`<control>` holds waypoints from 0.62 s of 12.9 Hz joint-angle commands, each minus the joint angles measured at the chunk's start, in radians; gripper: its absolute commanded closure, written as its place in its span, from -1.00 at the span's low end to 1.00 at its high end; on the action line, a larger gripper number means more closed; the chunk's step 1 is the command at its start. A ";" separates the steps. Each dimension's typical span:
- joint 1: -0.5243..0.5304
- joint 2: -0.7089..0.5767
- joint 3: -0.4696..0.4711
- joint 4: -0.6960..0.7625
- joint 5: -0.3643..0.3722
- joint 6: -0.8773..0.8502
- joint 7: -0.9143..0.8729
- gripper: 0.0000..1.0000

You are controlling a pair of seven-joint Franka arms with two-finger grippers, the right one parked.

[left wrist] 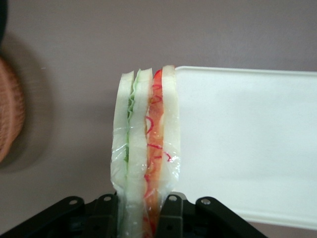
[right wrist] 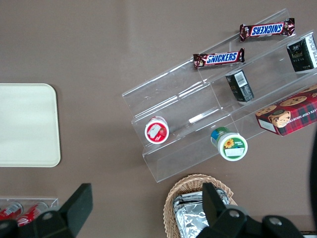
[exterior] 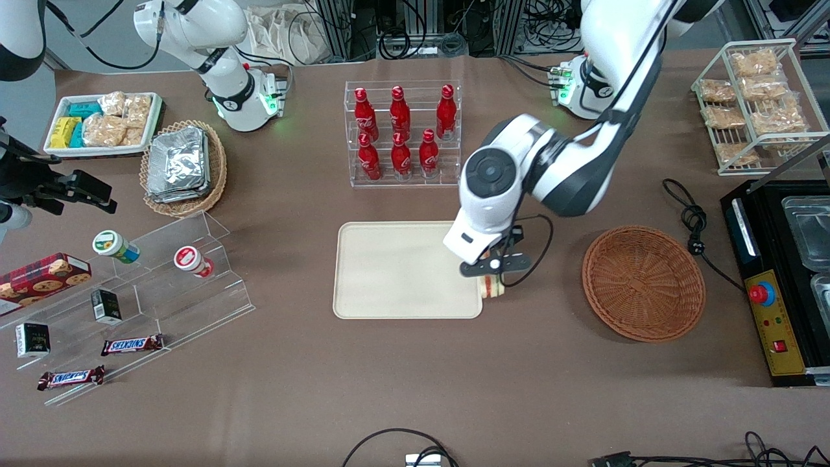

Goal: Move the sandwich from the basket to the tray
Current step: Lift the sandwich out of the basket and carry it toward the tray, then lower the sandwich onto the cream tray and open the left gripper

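Left-arm gripper [exterior: 494, 271] clamped on the sandwich [exterior: 492, 286], seen from the front camera and from the working arm's wrist. The fingers [left wrist: 171, 208] press the two outer bread faces of the wedge at its base; the wedge's long axis runs straight out from the gripper, with the green layer on one face and the orange-red layer on the other, all under clear film [left wrist: 119, 163].

Position relative to the tray [exterior: 363, 305]: the sandwich hangs at the tray's rim on the working arm's end, close to the corner nearer the front camera. In the wrist view the orange-red side of the wedge [left wrist: 148, 144] overlaps the tray's corner [left wrist: 237, 144], while the green side is over bare brown tabletop [left wrist: 74, 74]. The sandwich is thus carried, not yet set down, and only partly over the tray.

The woven basket [exterior: 643, 283] lies well apart from the tray toward the working arm's end and holds nothing visible; its rim [left wrist: 10, 114] shows at the edge of the wrist view.

Governing relation: the tray's open surface lies sideways from the held wedge, toward the parked arm's end. Judged from this, the remaining move is a short sideways shift over the tray, a descent, and release.
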 commanded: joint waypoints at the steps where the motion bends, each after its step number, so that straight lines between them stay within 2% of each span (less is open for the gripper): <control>1: -0.023 0.066 -0.006 -0.007 0.048 0.062 -0.022 1.00; 4: -0.034 0.075 -0.006 -0.101 0.051 0.208 -0.011 1.00; 8: -0.048 0.111 -0.006 -0.108 0.108 0.236 -0.016 1.00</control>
